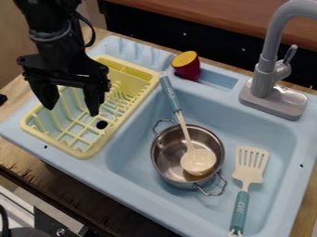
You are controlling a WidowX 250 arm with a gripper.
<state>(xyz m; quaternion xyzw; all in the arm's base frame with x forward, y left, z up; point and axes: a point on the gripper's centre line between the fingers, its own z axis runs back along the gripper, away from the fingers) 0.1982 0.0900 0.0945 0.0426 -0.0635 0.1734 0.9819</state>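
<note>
"Starting at the left: what's the gripper (pixel 71 111) doing?"

"Hanging over the yellow dish rack (pixel 124 121), pointing down. Jaws spread wide, a gap between them, nothing pinched."

"Touching the rack?"

"Can't tell from this angle. Rack's the nearest thing anyway. Sits on the left side of the light blue sink (pixel 99 171), just left of the basin. Prongs and slats inside."

"OK, next one over."

"Ladle (pixel 198 162). Blue-grey handle slants up and left out of the pot (pixel 163 152) toward the basin's back left edge, its end near the rack. Cream bowl end is down inside the pot."

"And the pot?"

"Shiny metal, upright in the basin, two wire handles: one at the back left, one at the front right."

"Red thing behind it?"

"Red piece with a yellow top (pixel 187 67), tilted, at the left end of the narrow recess behind the basin."

"Right side, quick."

"Slotted spatula (pixel 250 173), lying in the basin just right of the pot, cream head to the back, teal handle to the front. Grey faucet (pixel 265 76) stands on the back right ledge."
</note>
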